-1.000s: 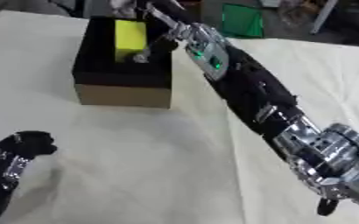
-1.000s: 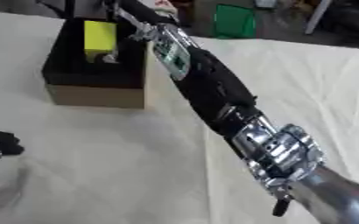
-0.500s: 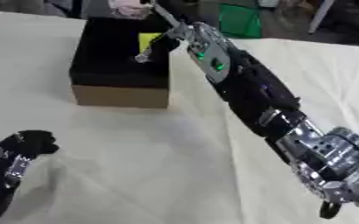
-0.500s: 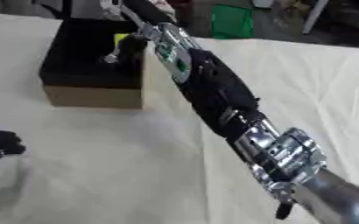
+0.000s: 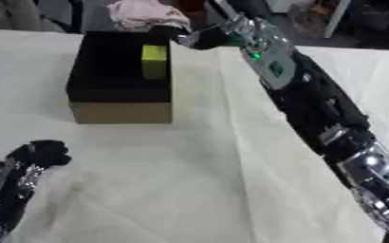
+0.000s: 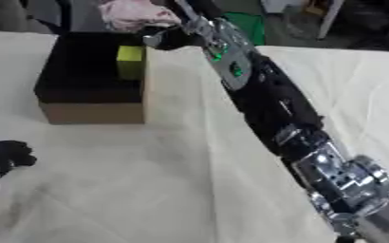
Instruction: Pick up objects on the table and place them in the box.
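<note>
One box (image 5: 119, 112), one yellow-green block (image 5: 154, 60) inside, two robot hands (image 5: 199, 38) (image 5: 38, 154).

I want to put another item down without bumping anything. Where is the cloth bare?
Bare cloth lies in front of the box, between the left hand and the right arm, and left of the box. It is crowded at the box's far right corner, where the right hand sits near the yellow block.
</note>
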